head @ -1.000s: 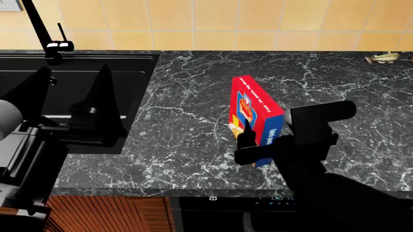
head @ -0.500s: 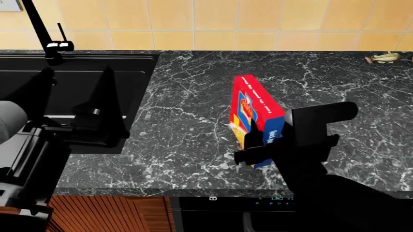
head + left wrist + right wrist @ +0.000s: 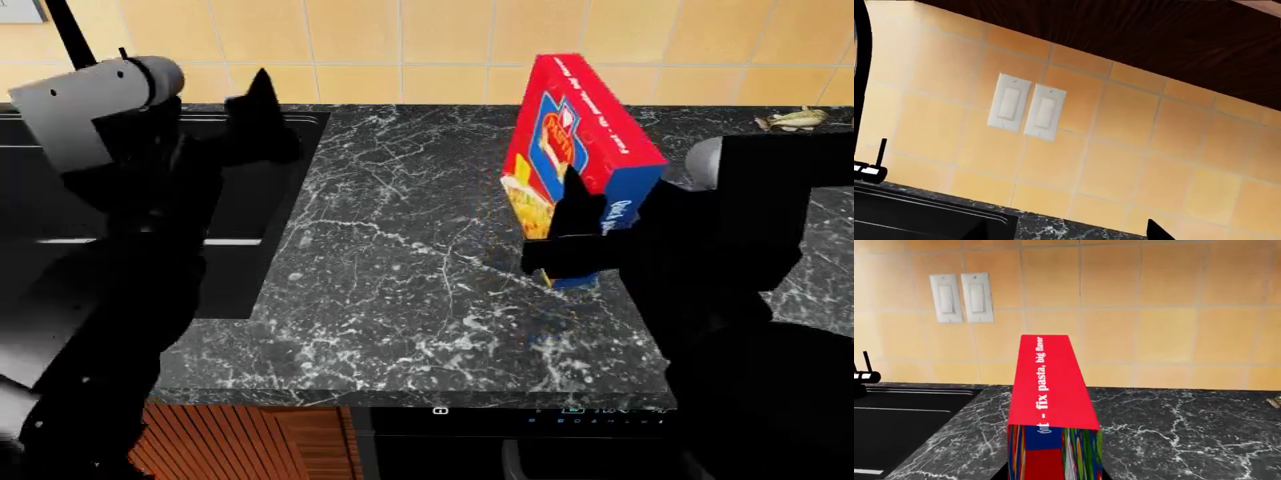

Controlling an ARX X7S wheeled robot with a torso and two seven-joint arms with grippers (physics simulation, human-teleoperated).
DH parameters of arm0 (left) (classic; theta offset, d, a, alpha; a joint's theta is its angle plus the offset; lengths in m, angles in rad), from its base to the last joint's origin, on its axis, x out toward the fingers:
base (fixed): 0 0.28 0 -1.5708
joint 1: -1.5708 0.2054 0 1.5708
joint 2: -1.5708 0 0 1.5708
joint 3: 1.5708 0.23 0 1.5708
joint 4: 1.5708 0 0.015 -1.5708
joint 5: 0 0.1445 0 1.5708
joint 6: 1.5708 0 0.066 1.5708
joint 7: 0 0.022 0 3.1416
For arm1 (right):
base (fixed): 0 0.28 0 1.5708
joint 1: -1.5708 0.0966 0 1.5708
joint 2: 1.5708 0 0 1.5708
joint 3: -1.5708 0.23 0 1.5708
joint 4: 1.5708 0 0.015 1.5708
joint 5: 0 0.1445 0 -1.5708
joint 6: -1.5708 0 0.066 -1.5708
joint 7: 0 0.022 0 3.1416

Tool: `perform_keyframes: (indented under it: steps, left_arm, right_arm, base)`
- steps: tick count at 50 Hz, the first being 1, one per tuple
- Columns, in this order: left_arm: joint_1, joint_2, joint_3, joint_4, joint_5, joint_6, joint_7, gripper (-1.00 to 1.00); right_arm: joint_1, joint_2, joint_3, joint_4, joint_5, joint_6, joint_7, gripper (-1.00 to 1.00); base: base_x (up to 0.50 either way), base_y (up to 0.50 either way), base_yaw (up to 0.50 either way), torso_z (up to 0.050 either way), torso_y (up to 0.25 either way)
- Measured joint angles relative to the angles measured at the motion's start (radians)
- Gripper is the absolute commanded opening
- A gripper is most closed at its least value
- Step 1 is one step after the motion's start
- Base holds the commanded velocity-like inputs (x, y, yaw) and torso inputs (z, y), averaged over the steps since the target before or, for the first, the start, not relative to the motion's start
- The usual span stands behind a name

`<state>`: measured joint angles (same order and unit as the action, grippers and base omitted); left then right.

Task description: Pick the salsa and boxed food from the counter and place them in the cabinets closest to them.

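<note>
The boxed food [image 3: 581,135], red-edged with a colourful front, is held upright above the black marble counter [image 3: 400,270]. My right gripper [image 3: 587,250] is shut on its lower part; one dark finger [image 3: 574,215] lies across the front. In the right wrist view the box [image 3: 1051,405] fills the middle, with my right gripper [image 3: 1054,476] clamped on its sides. My left gripper [image 3: 247,110] is raised over the sink's right edge, open and empty; both fingertips show in the left wrist view. The salsa is out of view.
A black sink [image 3: 287,200] with a faucet [image 3: 67,35] lies at the left. A small pale object [image 3: 797,118] rests at the counter's back right. Wall switches [image 3: 961,297] sit on the tiled wall. A dark upper cabinet [image 3: 1154,40] hangs above.
My right gripper has lifted the boxed food up off the counter and a little away from me. My left arm has risen from low by the sink to high above it.
</note>
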<state>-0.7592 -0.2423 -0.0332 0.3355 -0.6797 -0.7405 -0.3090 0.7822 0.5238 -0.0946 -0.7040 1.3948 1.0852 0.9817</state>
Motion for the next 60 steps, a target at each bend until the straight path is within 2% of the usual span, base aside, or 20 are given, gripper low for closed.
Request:
perform_keyframes:
  steps: [11,15,20,26,34,46,60]
  left_arm:
    - [-0.385,0.132,0.102,-0.977,0.254,0.449,0.154,1.00]
    - [-0.460,0.161,0.097,-1.198,0.334,0.551,0.195,1.00]
    - [-0.518,0.186,0.074,-1.374,0.418,0.636,0.242,1.00]
    - [-0.562,0.200,0.011,-1.496,0.480,0.681,0.302,1.00]
    - [-0.593,0.209,-0.077,-1.578,0.540,0.709,0.372,1.00]
    - [-0.611,0.218,-0.161,-1.624,0.606,0.729,0.430,1.00]
    - [-0.618,0.223,-0.199,-1.639,0.645,0.735,0.452,1.00]
  right_arm:
    - [0.202,0.065,0.011,-0.031,0.280,0.017,0.239,-1.00]
    - [0.278,0.080,0.006,-0.041,0.354,0.009,0.305,-1.00]
    - [0.361,0.093,-0.002,-0.045,0.427,-0.003,0.364,-1.00]
    - [0.439,0.105,-0.026,-0.027,0.488,-0.009,0.408,-1.00]
    - [0.527,0.109,-0.083,0.028,0.539,0.003,0.436,-1.00]
    - [0.583,0.108,-0.140,0.089,0.565,0.014,0.439,-1.00]
    - [0.623,0.112,-0.183,0.132,0.576,0.020,0.438,-1.00]
  base:
    - [0.00,0.00,0.00,0.000,0.001]
    - [0.00,0.00,0.00,0.000,0.003]
    - [0.00,0.00,0.00,0.000,0.000]
    - [0.00,0.00,0.00,0.000,0.000]
    - [0.45,0.01,0.00,0.000,0.000]
    - [0.50,0.01,0.00,0.000,0.002]
    - [0.50,0.01,0.00,0.000,0.001]
